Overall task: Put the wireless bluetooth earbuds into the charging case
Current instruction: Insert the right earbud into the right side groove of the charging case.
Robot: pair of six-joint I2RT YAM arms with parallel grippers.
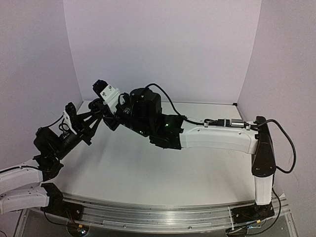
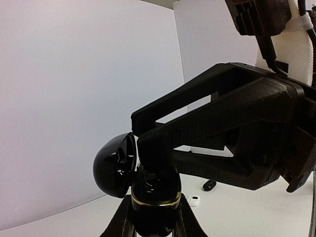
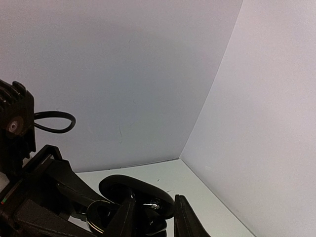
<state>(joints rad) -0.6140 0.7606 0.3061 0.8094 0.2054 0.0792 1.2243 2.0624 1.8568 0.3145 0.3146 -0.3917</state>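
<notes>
1. White tabletop (image 1: 148, 173) runs from the arms' bases out to pale walls, and both arms reach toward its far left.
2. Nearest to us, the left gripper (image 2: 154, 217) is clamped on the base of a glossy black pebble-shaped charging case (image 2: 154, 195) with a gold rim. The case is raised off the table with its domed lid (image 2: 112, 170) hinged open.
3. Just past it, the right gripper (image 2: 143, 136) reaches in from the right, its tips at the case's open mouth. Its jaws stand narrow, and we cannot tell whether an earbud sits between them.
4. Farther off, on the table below, lie what we take for a small black plastic earbud (image 2: 209, 185) and a small white plastic earbud (image 2: 194, 201). They are near each other and well apart from both grippers.
5. We judge these to be tiny, light, hard and slick. A gentle pinch across the stem, not the rounded head, should keep one from squirting out.
</notes>
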